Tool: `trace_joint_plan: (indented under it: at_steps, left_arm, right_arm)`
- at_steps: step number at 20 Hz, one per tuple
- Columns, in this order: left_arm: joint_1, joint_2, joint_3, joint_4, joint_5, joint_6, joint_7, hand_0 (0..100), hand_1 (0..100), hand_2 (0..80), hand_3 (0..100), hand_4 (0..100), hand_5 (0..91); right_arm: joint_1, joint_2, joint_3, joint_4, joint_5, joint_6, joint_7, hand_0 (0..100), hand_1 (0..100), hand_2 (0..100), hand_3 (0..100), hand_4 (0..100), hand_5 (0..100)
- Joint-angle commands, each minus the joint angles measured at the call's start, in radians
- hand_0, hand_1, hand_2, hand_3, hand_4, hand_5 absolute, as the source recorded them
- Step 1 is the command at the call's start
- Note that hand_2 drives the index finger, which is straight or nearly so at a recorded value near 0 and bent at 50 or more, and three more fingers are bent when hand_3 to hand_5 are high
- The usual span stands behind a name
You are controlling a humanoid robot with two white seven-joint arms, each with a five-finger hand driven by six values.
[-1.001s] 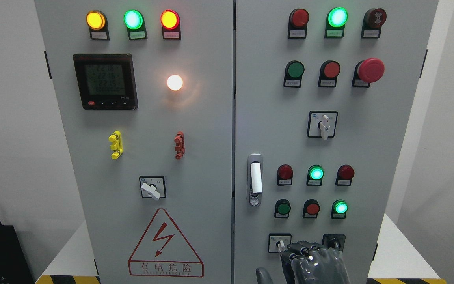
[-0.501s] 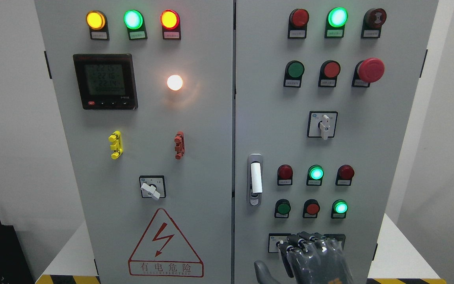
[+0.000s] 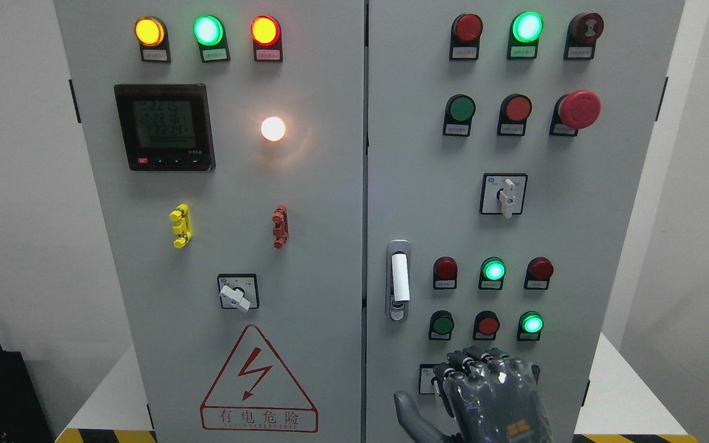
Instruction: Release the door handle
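One hand in view, my right hand (image 3: 490, 394), low at the bottom edge in front of the right door (image 3: 576, 234) of the cabinet; back of the hand faces the camera, fingers (image 3: 471, 363) curled loosely with the thumb out to the side, gripping nothing I can see; left hand not in view. Door handle (image 3: 399, 280) sits near the left edge of that right door, up and to the left of my hand, well apart from it; no contact. Judgement: the release reads as not yet done, with my hand still rising toward the handle. Handle looks like a slim upright white lever set in a grey metal recess, a small lock at its foot; it lies flush and vertical; the door appears closed.
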Motion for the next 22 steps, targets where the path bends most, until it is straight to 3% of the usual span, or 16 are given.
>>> trace_joint_plan:
  at_steps: [1,22]
  left_arm:
    - [-0.003,0.0,0.002,0.009,0.001,0.0,-0.001,12,39,0.0,0,0,0.0]
    - [-0.003,0.0,0.002,0.011,0.001,0.0,-0.001,12,39,0.0,0,0,0.0]
  right_arm:
    - [-0.018,0.049,-0.008,0.01,0.028,0.006,0.009,35,0,99,100,100,94]
    - [-0.135,0.053,-0.02,0.127,0.028,0.062,0.038,36,0,99,100,100,94]
